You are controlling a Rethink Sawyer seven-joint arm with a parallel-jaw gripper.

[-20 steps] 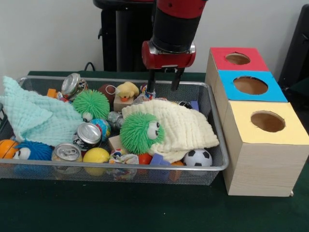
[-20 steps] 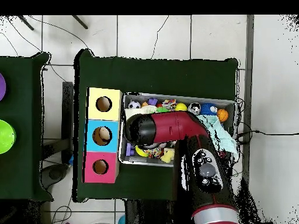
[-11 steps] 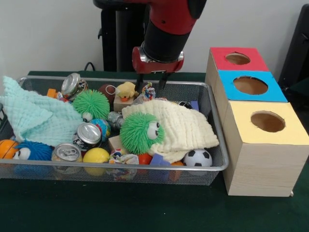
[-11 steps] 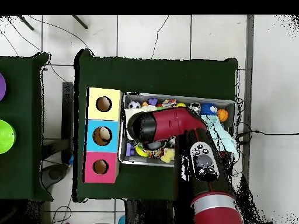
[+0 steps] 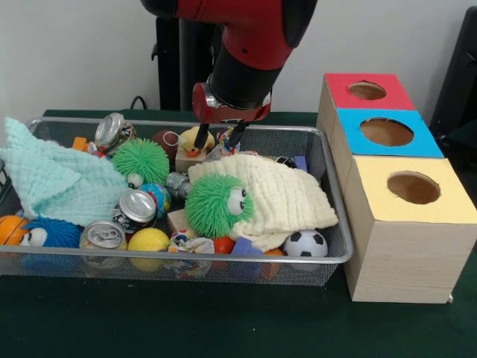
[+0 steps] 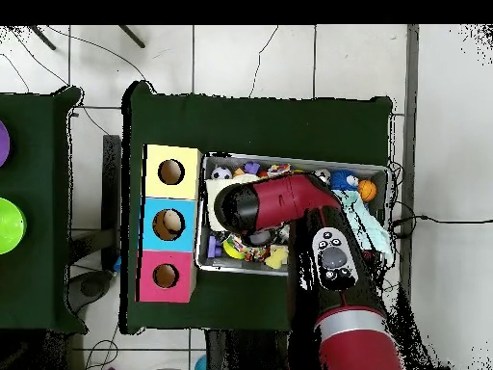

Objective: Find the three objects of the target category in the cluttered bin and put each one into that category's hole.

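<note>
My gripper (image 5: pixel 218 136) hangs open over the back of the wire bin (image 5: pixel 337 216), its fingers astride a small colourful toy (image 5: pixel 224 140) and right beside a yellow duck (image 5: pixel 195 139) on a wooden block (image 5: pixel 189 158). Just in front of it a cream cloth (image 5: pixel 287 195) lies with a green fuzzy ball (image 5: pixel 216 204) on it. A second green fuzzy ball (image 5: pixel 140 159), a blue fuzzy ball (image 5: pixel 49 233), three cans (image 5: pixel 137 206), a yellow ball (image 5: pixel 149 240) and a soccer ball (image 5: pixel 305 243) lie in the bin. In the overhead view the arm (image 6: pixel 265 204) hides the gripper.
The sorting box to the right has a red hole (image 5: pixel 367 90), a blue hole (image 5: pixel 386 132) and a yellow hole (image 5: pixel 414 187). A mint cloth (image 5: pixel 52 177) drapes over the bin's left end, above an orange ball (image 5: pixel 10 227). The overhead view shows the box (image 6: pixel 170 224) left of the bin (image 6: pixel 386 175).
The gripper has moved left along the back of the bin and dropped a little, from near the cloth's far edge to beside the duck. Nothing in the bin has shifted.
</note>
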